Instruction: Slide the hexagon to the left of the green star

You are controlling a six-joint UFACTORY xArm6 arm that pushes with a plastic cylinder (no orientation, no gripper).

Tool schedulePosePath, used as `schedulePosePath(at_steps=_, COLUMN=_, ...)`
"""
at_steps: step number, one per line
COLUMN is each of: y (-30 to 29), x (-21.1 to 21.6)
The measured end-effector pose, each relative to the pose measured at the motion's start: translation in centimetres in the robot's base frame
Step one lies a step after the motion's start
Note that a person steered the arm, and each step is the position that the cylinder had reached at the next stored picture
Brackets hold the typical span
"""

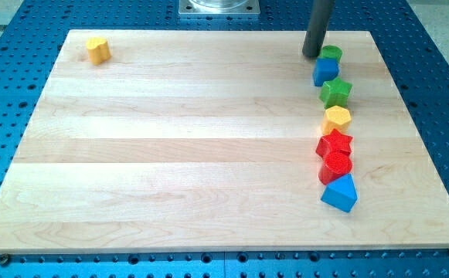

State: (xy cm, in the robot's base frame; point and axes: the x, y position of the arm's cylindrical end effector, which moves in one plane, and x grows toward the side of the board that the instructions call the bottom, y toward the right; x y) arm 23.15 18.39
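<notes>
You see my tip [313, 54] touching the half-hidden green block [331, 52], fingers absent; yellow hexagon block [336, 119] sits below the green star block [335, 92], bare wooden table [185, 147] leftward.

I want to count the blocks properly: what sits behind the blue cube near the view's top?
A green block shows just behind the blue cube, touching it. Only its top shows; the lower part is covered, so its shape is unclear. My tip stands beside it.

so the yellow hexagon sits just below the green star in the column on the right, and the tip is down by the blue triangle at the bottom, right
Not quite. The yellow hexagon does sit just below the green star, but my tip is at the column's top, beside the green block, far from the blue triangle. The camera view shows it.
</notes>
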Motion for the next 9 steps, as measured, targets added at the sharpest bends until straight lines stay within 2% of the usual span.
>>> schedulePosePath(at_steps=1, y=6.9, x=1.1)
schedulePosePath(at_steps=2, y=11.0, x=10.5)
schedulePosePath(at_steps=3, y=10.2, x=17.8)
schedulePosePath(at_steps=4, y=6.6, x=20.5)
schedulePosePath(at_steps=6, y=1.9, x=21.5)
schedulePosePath(at_steps=7, y=-2.6, x=21.3)
schedulePosePath(at_steps=9, y=-16.5, x=15.8)
